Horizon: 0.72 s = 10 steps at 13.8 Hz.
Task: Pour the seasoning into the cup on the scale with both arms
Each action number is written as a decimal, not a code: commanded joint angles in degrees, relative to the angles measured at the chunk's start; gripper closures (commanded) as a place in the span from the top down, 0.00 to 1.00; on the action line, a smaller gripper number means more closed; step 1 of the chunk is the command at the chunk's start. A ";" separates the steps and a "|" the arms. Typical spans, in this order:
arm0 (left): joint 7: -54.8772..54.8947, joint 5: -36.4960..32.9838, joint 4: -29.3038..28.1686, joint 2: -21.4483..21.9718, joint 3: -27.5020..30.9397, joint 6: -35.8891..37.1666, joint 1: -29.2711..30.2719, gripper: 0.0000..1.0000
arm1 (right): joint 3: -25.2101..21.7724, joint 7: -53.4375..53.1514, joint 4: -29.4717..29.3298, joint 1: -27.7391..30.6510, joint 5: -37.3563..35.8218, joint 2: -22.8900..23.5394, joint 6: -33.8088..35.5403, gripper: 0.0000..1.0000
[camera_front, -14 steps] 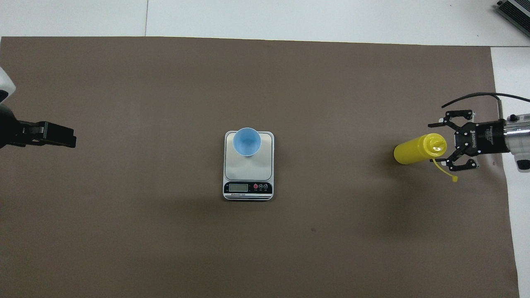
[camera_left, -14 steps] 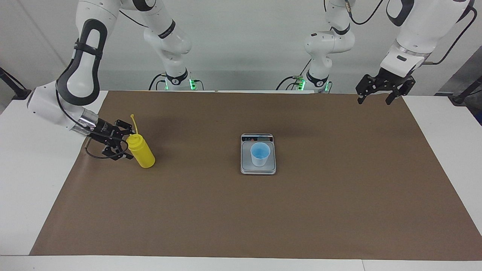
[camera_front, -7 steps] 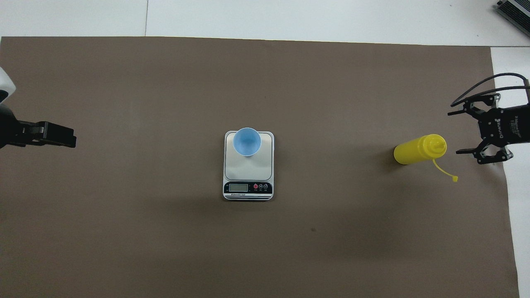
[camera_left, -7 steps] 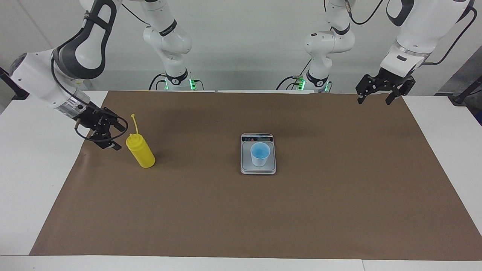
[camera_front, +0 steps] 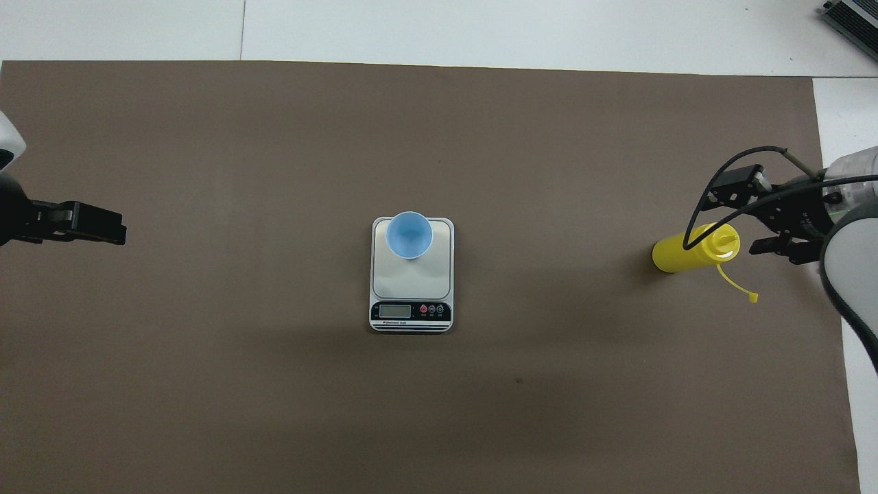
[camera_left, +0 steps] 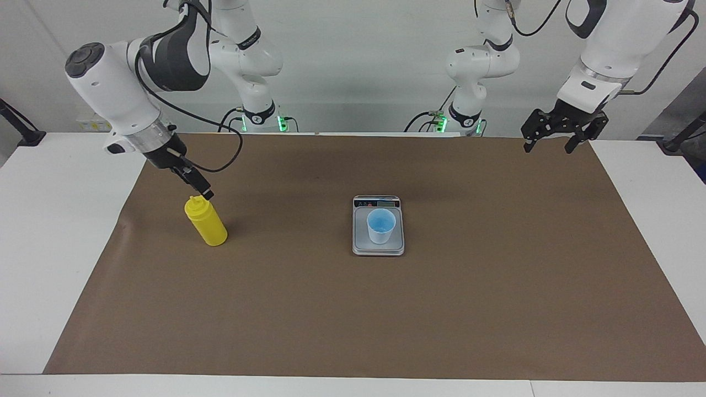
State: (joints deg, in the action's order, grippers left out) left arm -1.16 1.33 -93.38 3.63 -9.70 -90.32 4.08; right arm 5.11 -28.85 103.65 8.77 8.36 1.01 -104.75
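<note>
Facing view first: yellow squeeze bottle point(camera_left: 206, 222) stands upright on the brown mat point(camera_left: 353, 309), toward the right arm's end of the table, well apart from the kitchen scale point(camera_left: 378, 225) in the mat's middle. Pale blue cup point(camera_left: 381, 226) sits upright on the scale's silver plate, display strip on the edge nearer the robots. Right gripper point(camera_left: 197, 186) hangs just over the bottle's nozzle end, pointing down at a slant; seen edge-on here, so can't read the fingers from this side, and nothing's clamped in them. Left gripper point(camera_left: 553, 142) hovers over the mat's side edge at the left arm's end, about in line with the scale, fingers apart, holding nothing; that arm just waits. Overhead view: bottle point(camera_front: 694, 251) w/ its tethered cap point(camera_front: 753, 297) trailing off on the strap toward the robots. Right gripper point(camera_front: 751, 218) is over the bottle's top, fingers spread wide, one either side of the nozzle, a black cable looping across the bottle. Cup point(camera_front: 409, 234) is on the part of the scale point(camera_front: 411, 274) farther from the robots. Left gripper point(camera_front: 92, 228) pokes in at the mat's edge, empty.
</note>
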 commanded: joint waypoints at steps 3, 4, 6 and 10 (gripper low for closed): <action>0.55 0.69 -0.75 0.86 -0.24 0.41 0.76 1.00 | 0.34 7.57 0.50 -4.19 -5.89 -5.48 3.76 1.00; 0.63 0.69 -0.75 0.77 -0.24 0.41 0.76 1.00 | 0.34 8.97 -0.37 -4.99 -6.33 -5.75 3.77 1.00; 0.55 0.69 -0.75 0.77 -0.24 0.50 0.76 1.00 | 0.51 11.78 -5.02 -5.08 -8.43 -4.01 5.86 1.00; 0.63 0.69 -0.75 0.77 -0.24 0.50 0.76 1.00 | 1.04 15.49 -5.49 -6.93 -11.52 -4.08 7.19 1.00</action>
State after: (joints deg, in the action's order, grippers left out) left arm -1.16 1.33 -93.38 3.63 -9.70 -90.32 4.08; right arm 5.72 -14.80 99.02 2.15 -1.83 -3.82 -98.73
